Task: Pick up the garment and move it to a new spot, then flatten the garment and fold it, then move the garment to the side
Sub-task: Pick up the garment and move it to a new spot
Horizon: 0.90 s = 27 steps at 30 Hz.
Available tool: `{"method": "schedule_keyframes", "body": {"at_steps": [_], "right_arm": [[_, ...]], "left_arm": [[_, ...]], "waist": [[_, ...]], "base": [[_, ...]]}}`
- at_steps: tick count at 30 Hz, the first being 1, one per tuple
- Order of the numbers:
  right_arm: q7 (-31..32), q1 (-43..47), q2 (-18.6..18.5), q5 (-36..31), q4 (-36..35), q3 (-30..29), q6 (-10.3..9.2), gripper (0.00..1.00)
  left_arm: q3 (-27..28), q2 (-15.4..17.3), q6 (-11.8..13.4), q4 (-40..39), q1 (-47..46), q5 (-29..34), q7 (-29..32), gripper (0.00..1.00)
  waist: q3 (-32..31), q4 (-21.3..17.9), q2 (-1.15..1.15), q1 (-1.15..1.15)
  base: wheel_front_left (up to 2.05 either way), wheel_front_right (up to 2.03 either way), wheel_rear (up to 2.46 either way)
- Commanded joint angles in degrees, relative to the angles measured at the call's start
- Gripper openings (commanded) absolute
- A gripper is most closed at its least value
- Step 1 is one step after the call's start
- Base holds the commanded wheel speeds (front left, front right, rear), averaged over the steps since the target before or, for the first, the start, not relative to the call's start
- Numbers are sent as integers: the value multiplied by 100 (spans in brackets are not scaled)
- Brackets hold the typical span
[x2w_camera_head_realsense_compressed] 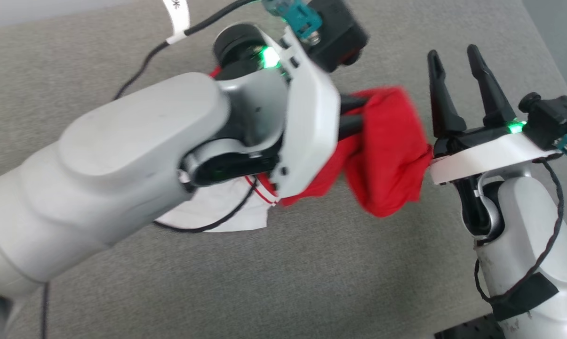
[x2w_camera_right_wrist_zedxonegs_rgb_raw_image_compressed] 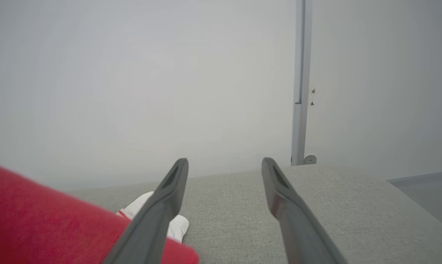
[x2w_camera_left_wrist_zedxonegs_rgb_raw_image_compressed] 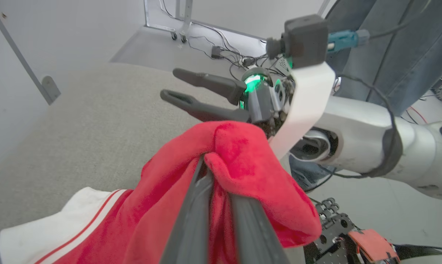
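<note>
Between the clamped fingers of the left pincer (x2w_camera_left_wrist_zedxonegs_rgb_raw_image_compressed: 216, 172) sits a fold of the red soft-knit short-sleeved shirt with white sleeves (x2w_camera_left_wrist_zedxonegs_rgb_raw_image_compressed: 243, 154), raised, I judge, for carrying. One white sleeve drapes on the grey woven cushion (x2w_camera_head_realsense_compressed: 311, 273) beneath the wrist. Just beyond its tips the right pincer (x2w_camera_head_realsense_compressed: 452, 52) stands wide and empty, with bare cushion ahead to the far edge by the wall.

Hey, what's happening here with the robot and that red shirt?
The robot's left gripper is shut on a fold of the red garment, holding it bunched above the grey cushioned surface. A white sleeve droops below the arm. The right gripper is open and empty, just beside the hanging cloth. The shirt is not yet laid flat or folded.
</note>
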Motion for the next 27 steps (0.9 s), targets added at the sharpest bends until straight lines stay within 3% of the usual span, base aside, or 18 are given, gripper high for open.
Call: {"method": "schedule_keyframes", "body": {"at_steps": [1,6,11,18,27], "right_arm": [[-26,79,22,45,-12,-51,-4,100],[-26,164,82,60,-58,-120,-4,100],[-26,99,157,65,-91,-88,-3,100],[-26,-4,241,87,-151,-61,-4,100],[-26,-5,310,49,-142,-104,-3,100]], "left_arm": [[-11,189,14,-39,125,-110,280,0],[-15,619,14,-23,594,-382,1644,0],[-24,853,14,117,1114,308,2334,0],[-33,783,14,414,1487,831,2465,0],[-57,794,36,777,1595,1426,1974,0]], "waist": [[126,-151,0,0],[200,-237,0,0],[315,-309,0,0],[542,-419,0,0],[687,-508,0,0]], "base": [[0,0,0],[0,0,0],[0,0,0],[0,0,0],[0,0,0]]}}
